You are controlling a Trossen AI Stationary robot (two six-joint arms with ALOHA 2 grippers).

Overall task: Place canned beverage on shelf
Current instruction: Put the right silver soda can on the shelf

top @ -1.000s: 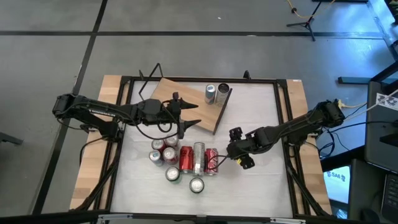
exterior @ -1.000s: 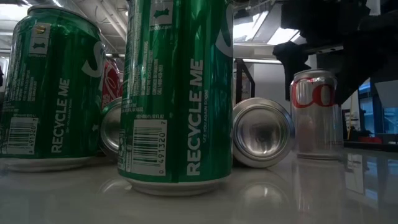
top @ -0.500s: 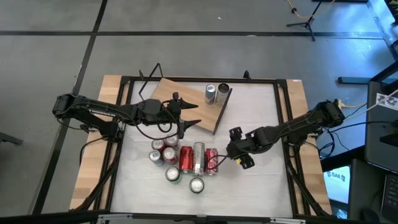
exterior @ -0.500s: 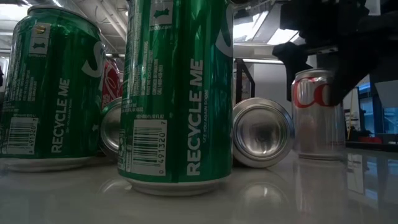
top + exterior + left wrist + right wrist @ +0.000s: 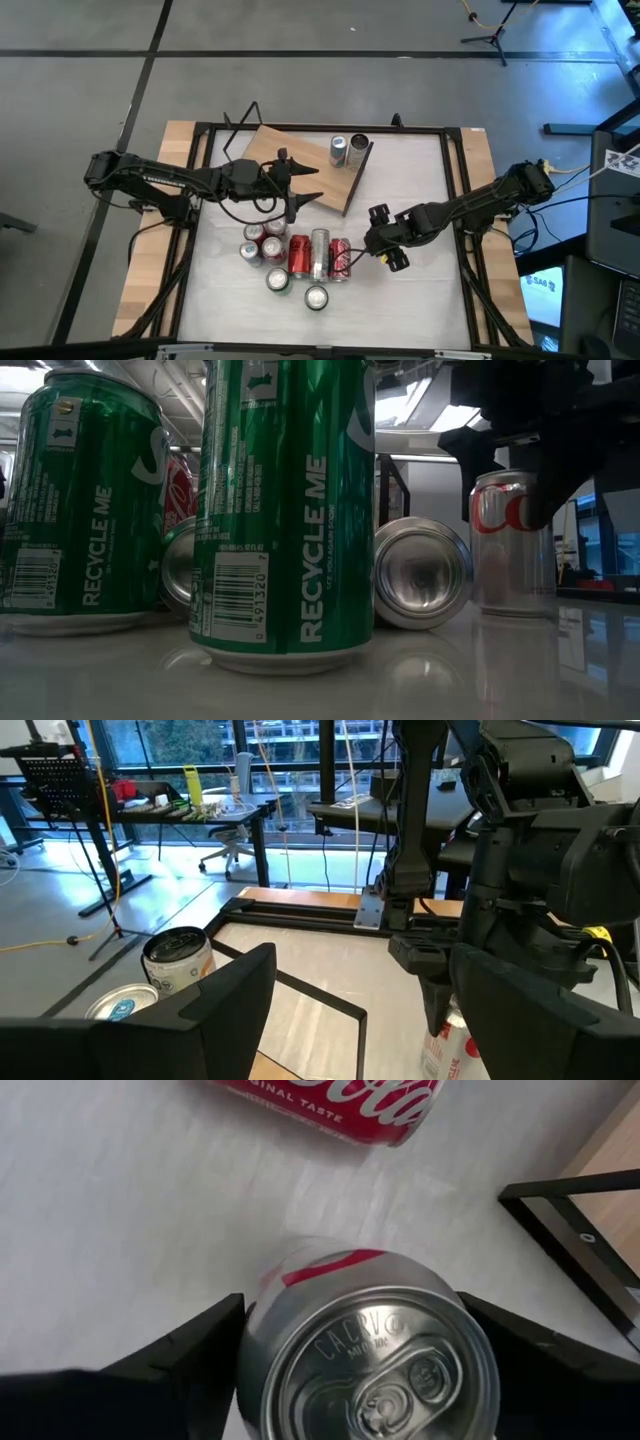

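Right gripper (image 5: 350,1370) jaws straddle upright silver-red can (image 5: 368,1350); red can (image 5: 299,255) lies beside. Left gripper (image 5: 312,185) released over shelf (image 5: 290,150).

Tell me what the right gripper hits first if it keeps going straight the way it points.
The right gripper points down at the upright silver can standing between its open fingers; it would likely meet that can's top first, then the tabletop.

A silver and red can (image 5: 365,1345) stands upright on the white table, right of the can group, and the brown wooden shelf (image 5: 300,160) lies far back holding two cans.
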